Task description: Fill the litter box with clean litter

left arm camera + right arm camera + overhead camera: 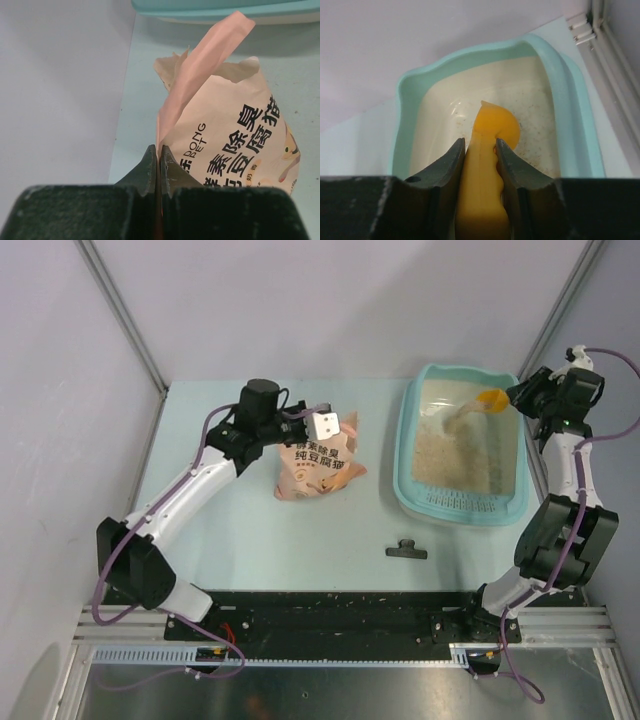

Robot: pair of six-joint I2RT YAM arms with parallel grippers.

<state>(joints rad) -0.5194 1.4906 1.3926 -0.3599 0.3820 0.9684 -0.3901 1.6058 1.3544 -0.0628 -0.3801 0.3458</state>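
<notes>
The light-teal litter box [404, 455] stands at the right of the table with its slotted grille at the near end. Pale beige litter [450, 455] covers much of its floor; the far end holds only scattered grains [535, 125]. My right gripper [515, 398] is shut on an orange scoop [482, 170] whose bowl [490, 400] hangs over the box's far end. My left gripper [325, 425] is shut on the top edge of the pink-orange printed bag [318, 465], which lies left of the box. In the left wrist view the shut jaws [159, 150] pinch the bag's flap [200, 75].
A black clip [406, 551] lies on the table in front of the box, towards the middle. The box's rim [225, 7] shows just beyond the bag. Grey walls and metal posts [125, 320] close in the table's sides and back.
</notes>
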